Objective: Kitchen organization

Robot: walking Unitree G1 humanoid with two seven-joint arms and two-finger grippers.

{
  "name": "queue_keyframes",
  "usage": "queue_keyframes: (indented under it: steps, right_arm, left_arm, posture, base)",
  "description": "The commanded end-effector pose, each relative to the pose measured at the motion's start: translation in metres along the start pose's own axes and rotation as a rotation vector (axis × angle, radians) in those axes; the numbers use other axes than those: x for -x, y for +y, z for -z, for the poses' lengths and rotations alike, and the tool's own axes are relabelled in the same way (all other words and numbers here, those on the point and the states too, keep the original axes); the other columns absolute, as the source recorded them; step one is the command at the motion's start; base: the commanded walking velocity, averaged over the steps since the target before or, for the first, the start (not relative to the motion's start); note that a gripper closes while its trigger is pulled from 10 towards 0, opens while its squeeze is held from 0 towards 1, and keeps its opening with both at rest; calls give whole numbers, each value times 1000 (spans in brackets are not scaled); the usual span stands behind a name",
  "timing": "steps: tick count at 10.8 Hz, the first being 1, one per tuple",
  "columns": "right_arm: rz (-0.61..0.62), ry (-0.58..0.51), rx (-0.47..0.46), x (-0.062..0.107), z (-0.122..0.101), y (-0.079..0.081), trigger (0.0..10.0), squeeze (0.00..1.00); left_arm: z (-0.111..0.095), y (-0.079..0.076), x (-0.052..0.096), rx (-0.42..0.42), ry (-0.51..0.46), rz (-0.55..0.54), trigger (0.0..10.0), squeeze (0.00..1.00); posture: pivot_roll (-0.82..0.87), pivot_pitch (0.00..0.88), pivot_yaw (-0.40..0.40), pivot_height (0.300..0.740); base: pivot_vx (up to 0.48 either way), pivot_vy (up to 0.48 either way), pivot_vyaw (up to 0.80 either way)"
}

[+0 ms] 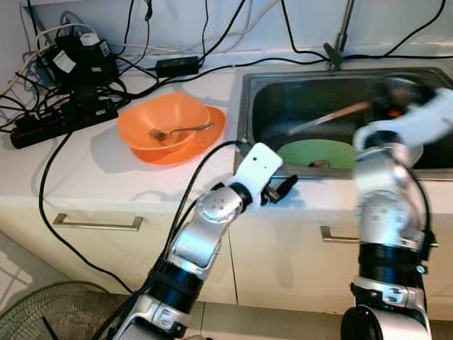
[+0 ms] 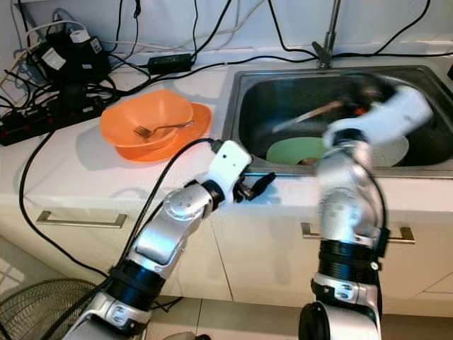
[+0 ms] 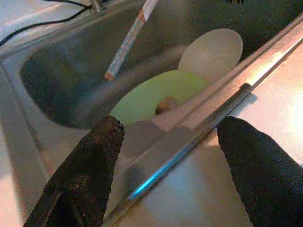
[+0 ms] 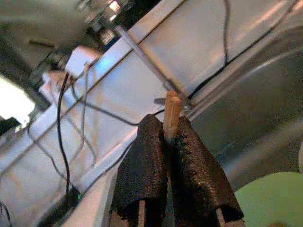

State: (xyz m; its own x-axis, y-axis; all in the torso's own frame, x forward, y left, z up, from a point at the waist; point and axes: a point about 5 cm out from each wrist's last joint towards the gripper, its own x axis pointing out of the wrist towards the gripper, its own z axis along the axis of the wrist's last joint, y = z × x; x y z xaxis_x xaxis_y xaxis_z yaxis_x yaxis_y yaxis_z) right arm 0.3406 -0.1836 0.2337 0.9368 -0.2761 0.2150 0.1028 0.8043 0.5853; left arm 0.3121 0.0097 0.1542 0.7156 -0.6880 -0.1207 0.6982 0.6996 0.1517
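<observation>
- Nearest you, your left gripper (image 1: 283,190) hangs over the front rim of the sink (image 1: 244,106), fingers spread wide and empty; keep it parked there, clear of the basin, or lift it back over the worktop (image 1: 85,163).
- Your right gripper (image 4: 169,142) is clamped on the wooden handle of a long utensil (image 1: 329,117), which slants across the basin above the green plate (image 1: 316,153). The grip sits near the handle's end, so the far end will likely swing; move slowly.
- Lift the utensil straight up before you carry it sideways, so it clears the sink rim and the tap (image 1: 341,35).
- A pale bowl (image 3: 213,53) leans just to the right of the green plate; avoid knocking it.
- On the worktop to the left, the orange bowl (image 1: 164,120) with a fork (image 1: 180,130) offers a likely landing spot.
- Mind the black cables (image 1: 71,85) beyond it.
</observation>
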Motion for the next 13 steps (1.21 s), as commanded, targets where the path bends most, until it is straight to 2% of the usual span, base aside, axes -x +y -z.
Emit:
queue_keyframes:
  steps: [1, 2, 3, 5, 7, 10, 13]
  right_arm:
    - [-32, 17, 47, 0, 7, 4, 10000, 0]
    - [-42, 21, 83, -1, 11, 2, 10000, 0]
    - [-78, 14, 162, -3, 12, 3, 10000, 0]
    - [-161, -16, 375, -2, 18, 9, 10000, 0]
    - [-182, 34, 465, -2, 34, -2, 10000, 0]
    - [-163, 103, 528, 1, 52, -19, 10000, 0]
    - [-177, 133, 539, 2, 64, -20, 10000, 0]
  left_arm:
    - [1, 4, 5, 22, -3, -8, 10000, 0]
    - [4, 5, 10, 29, 0, -8, 10000, 0]
    - [5, 7, 13, 40, 2, -14, 10000, 0]
    - [6, 8, 18, 59, 7, -21, 10000, 0]
    - [16, 11, 27, 119, 24, -43, 10000, 0]
    - [12, 13, 32, 115, 16, -49, 10000, 0]
    - [14, 14, 35, 118, 36, -44, 10000, 0]
  posture:
    - [6, 0, 91, 740]
    - [13, 0, 83, 740]
    - [17, 0, 78, 740]
    - [22, 0, 68, 740]
    - [23, 0, 61, 740]
    - [31, 0, 56, 740]
    - [34, 0, 64, 740]
  base:
    - [0, 0, 0]
    - [0, 0, 0]
    - [0, 0, 0]
    - [0, 0, 0]
    - [0, 0, 0]
    - [0, 0, 0]
    - [0, 0, 0]
